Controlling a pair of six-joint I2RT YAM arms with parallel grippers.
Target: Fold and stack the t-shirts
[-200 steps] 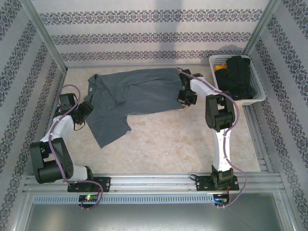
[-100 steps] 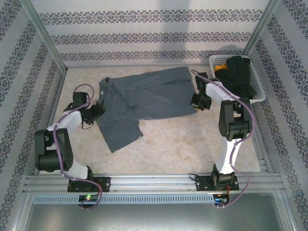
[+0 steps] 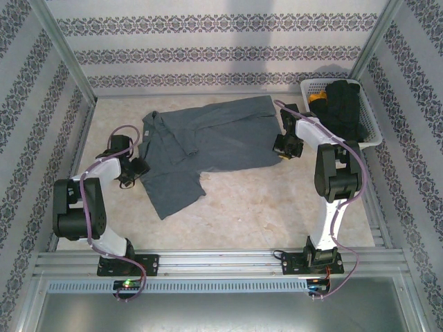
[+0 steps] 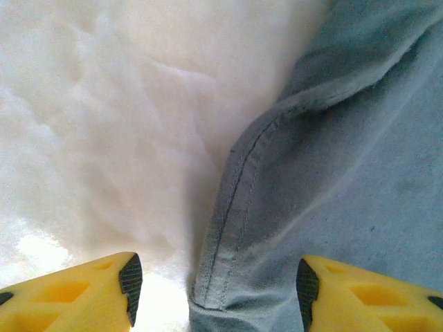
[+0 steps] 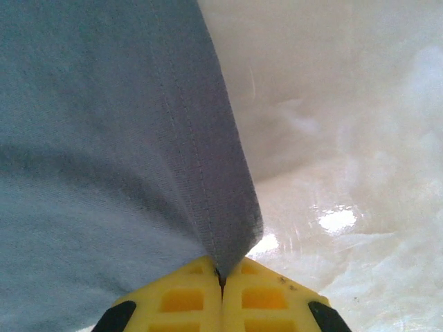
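One t-shirt (image 3: 208, 138) on table (image 3: 277, 200); R gripper (image 5: 221, 278) clamped on hem; L gripper (image 4: 217, 280) jaws apart, astride hem edge.

I'm looking down on a pale, marbled table top (image 3: 249, 207) boxed in by white walls (image 3: 221, 48) banded with grey floral stripes. A white lattice basket (image 3: 309, 97) sits in a far corner. The back wall runs left from it, and aluminium rails (image 3: 221, 261) line the edge opposite — soft light glints off the table.

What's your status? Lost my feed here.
Right gripper shut on t-shirt hem. Left gripper open, straddling its opposite edge. Basket far right, not in the way.
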